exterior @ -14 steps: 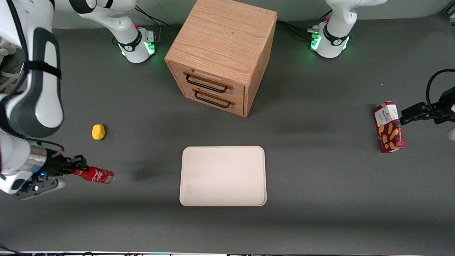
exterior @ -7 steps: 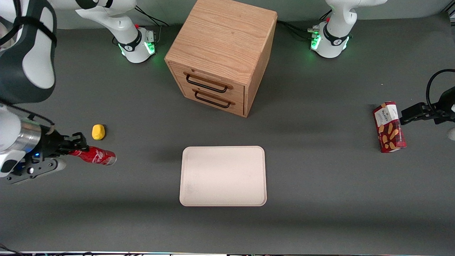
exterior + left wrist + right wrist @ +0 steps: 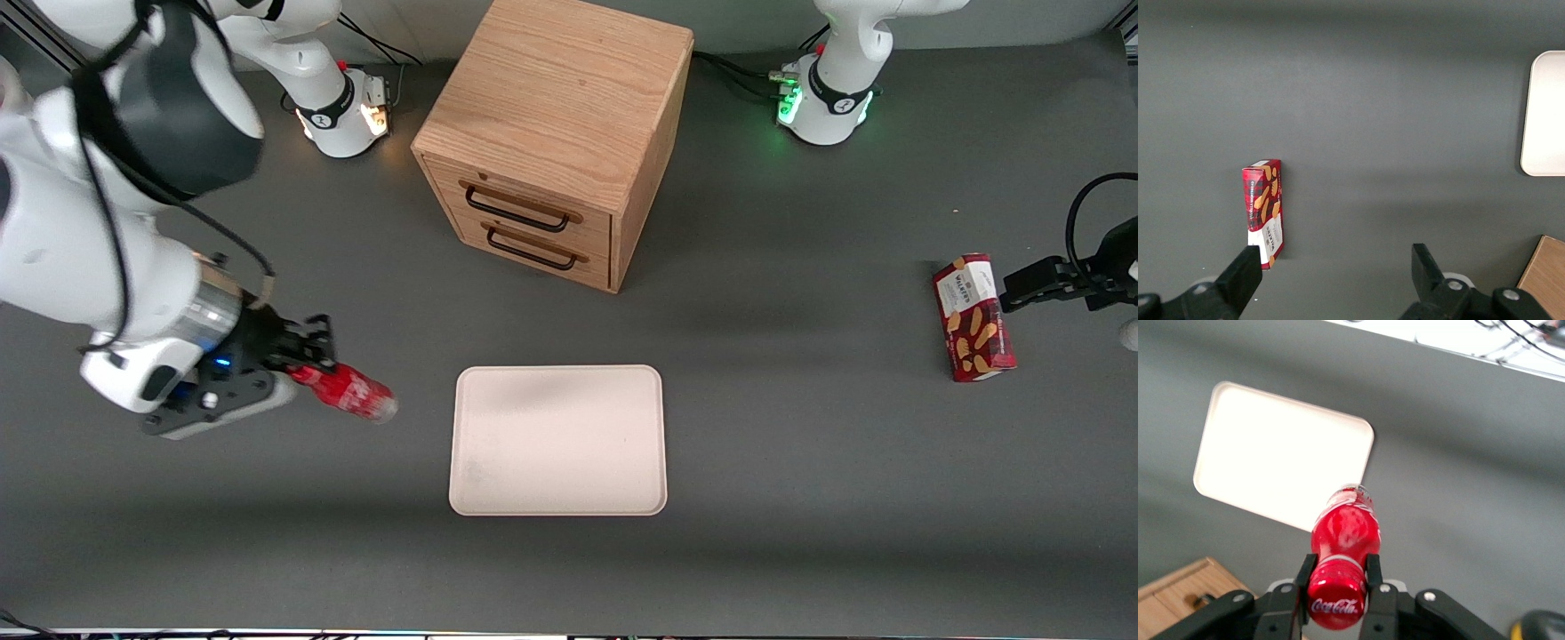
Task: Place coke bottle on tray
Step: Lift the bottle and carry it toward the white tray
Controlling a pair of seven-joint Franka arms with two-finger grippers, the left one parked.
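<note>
Red bottle held in the air beside the tray.
The claw grips the bottle by its capped neck, base pointing toward the tray, just short of the tray's edge nearest the working arm.

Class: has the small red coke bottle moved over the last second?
Yes. The small red coke bottle, clamped in the end effector, has travelled toward the cream-pink tray.
</note>
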